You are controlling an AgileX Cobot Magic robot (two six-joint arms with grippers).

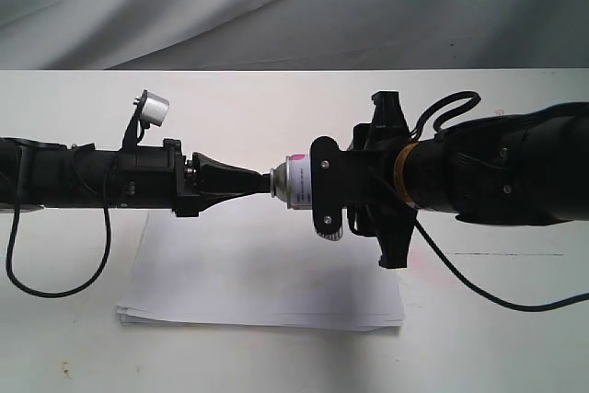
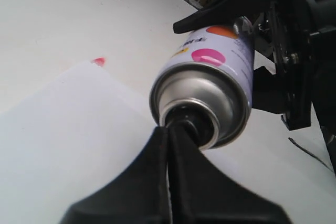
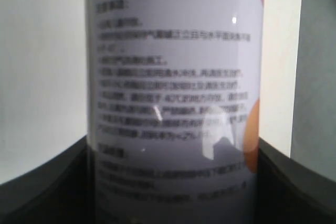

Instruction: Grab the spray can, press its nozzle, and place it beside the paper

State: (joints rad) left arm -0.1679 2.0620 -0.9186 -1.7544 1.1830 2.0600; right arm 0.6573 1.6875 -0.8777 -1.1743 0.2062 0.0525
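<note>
Two black arms meet in the middle of the exterior view. The right gripper [image 1: 324, 192] has its fingers squeezed onto the spray can [image 1: 299, 181]. It holds the can sideways, up off the white table [image 1: 479, 338]. The can's top faces the left gripper [image 1: 256, 181]. That gripper's fingers are pressed tight together with nothing between them, and their point sits right on the top of the can. The paper [image 1: 258, 292] lies flat on the table under both grippers, and the can hangs over its far part.

In the left wrist view I see the can's shiny round top close up. The little black nozzle [image 2: 193, 121] pokes out of the middle of it. The two shut left fingers [image 2: 152, 177] touch the nozzle with their tips. The can has pink and orange spots on its side. One right finger lies along one side of the can and another sits on the other side. The white paper is below, and there is a small pink mark [image 2: 98, 61] on the table past the paper's edge.

In the right wrist view the can fills most of the picture. Its pale label has lines of small dark print. A black finger [image 3: 47, 187] hugs each side of it.
</note>
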